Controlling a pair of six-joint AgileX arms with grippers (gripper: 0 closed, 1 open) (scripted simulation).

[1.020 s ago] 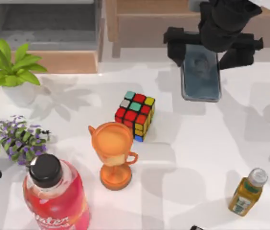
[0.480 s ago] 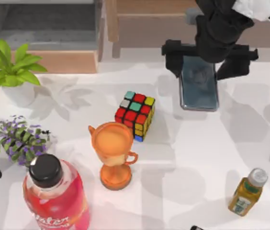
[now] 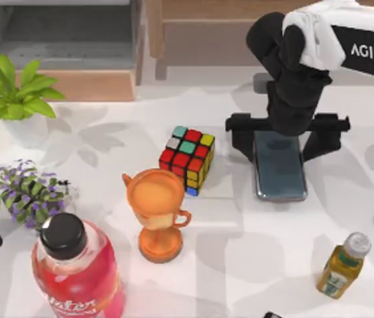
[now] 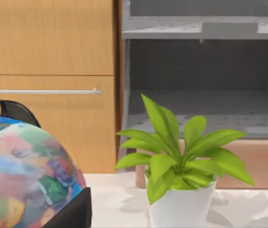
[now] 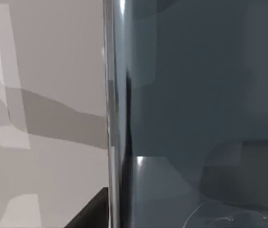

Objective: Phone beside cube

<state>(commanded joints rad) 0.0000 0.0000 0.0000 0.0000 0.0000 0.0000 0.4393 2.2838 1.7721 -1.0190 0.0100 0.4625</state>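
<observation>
- One phone (image 3: pixel 280 173), one cube (image 3: pixel 187 159) – near, apart, centre frame.
- Right tool (image 3: pixel 286 138) grips the phone's upper end.
- One orange trophy cup (image 3: pixel 156 209) stands just below the cube.
- Left tool: cannot tell.

White table (image 3: pixel 273 265) fronts wooden cabinets (image 4: pixel 48 71).

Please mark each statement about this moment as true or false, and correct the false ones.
1. The right gripper is over the phone. True.
2. The phone touches the cube. False: bare table separates them, with the phone to the cube's right.
3. The orange goblet stands upright. True.
4. The small juice bottle is on the table's left side. False: it stands at the right, near the front.
</observation>
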